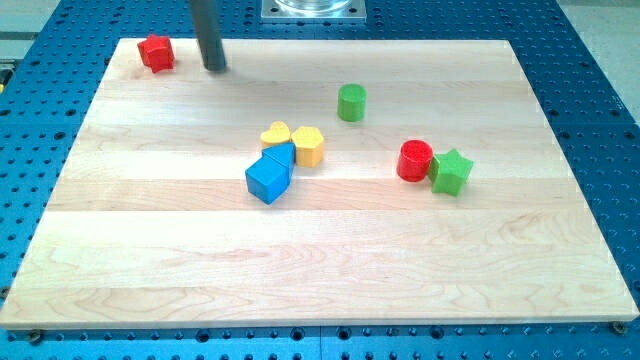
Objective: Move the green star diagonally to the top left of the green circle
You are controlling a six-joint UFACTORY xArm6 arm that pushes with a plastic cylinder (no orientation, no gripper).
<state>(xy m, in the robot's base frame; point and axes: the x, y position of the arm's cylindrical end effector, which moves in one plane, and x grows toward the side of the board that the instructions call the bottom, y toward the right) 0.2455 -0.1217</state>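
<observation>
The gripperless end effector, a bare rod grasping nothing, had my tip (216,69) near the tabletop's (150,250) top-left corner, so it needed to circle below the green star (451,171), which touched the red cylinder (414,160) toward the right edge, and push it up-left past the green circle (351,102).

Straight dark grey rod, smooth and cylindrical, plain blunt tip (216,69), silver metal mount plate (313,9) behind
</observation>
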